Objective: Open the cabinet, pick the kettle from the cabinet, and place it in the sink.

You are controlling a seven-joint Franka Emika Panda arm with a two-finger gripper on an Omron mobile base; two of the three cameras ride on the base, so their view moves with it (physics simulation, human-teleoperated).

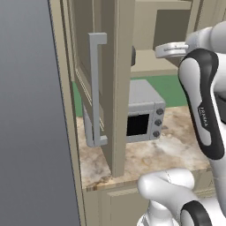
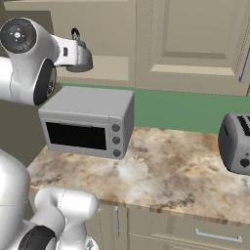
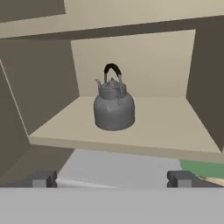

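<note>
The cabinet [image 1: 118,88] stands open, its door swung out edge-on towards me with the long grey bar handle [image 1: 94,88] on it. The kettle [image 3: 114,106], squat dark grey with a black arched handle, sits upright on the cabinet's shelf [image 3: 170,127], near its middle. My gripper [image 3: 112,178] is open in front of the shelf and a little above it, apart from the kettle, with nothing between the fingertips [image 3: 43,178]. From the right side the kettle [image 2: 84,57] shows just beyond my hand. The sink is out of view.
A grey toaster oven [image 2: 88,122] stands on the marble counter [image 2: 166,171] right under the open cabinet. A toaster [image 2: 237,141] sits at the counter's right. The open door and a tall grey panel [image 1: 26,114] close off the left side.
</note>
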